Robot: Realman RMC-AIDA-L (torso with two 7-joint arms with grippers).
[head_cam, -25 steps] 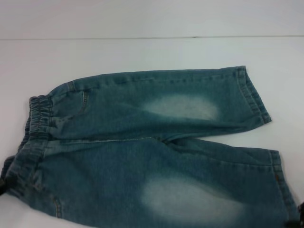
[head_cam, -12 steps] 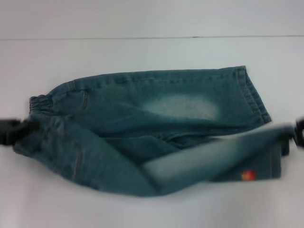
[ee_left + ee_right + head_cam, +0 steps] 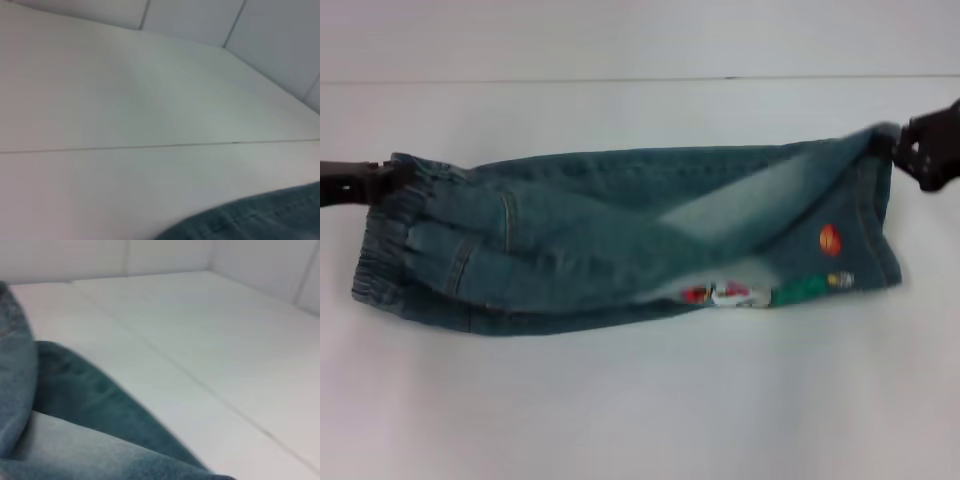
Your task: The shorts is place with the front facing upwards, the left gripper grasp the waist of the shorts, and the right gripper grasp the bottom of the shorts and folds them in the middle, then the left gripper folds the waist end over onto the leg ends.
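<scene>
**Head view: shorts doubled lengthwise, both claws at the far corners**

In the head view we find the left gripper [image 3: 382, 175] at the far left corner of the shorts [image 3: 620, 240], its black fingers pinched on the waist [image 3: 388, 245], right at the ruffled elastic band. Across from it, the right gripper [image 3: 910, 150] clamps the bottom [image 3: 880, 215] at the far right corner, holding the hem a little lifted off the table [image 3: 640, 400].

Between the two claws we see the denim folded along its length: one leg lies over the other, a pale faded patch running diagonally up toward the right claw. The underside now faces us near the hems, showing an orange embroidered spot [image 3: 831, 239] and a strip of colourful cartoon stitching [image 3: 760, 293] along the near edge. A pocket seam shows near the waist.

On the left wrist camera we get only a corner of denim [image 3: 250, 220] against white table. On the right wrist camera, teal cloth [image 3: 75, 430] drapes close to the lens over the white surface.
</scene>
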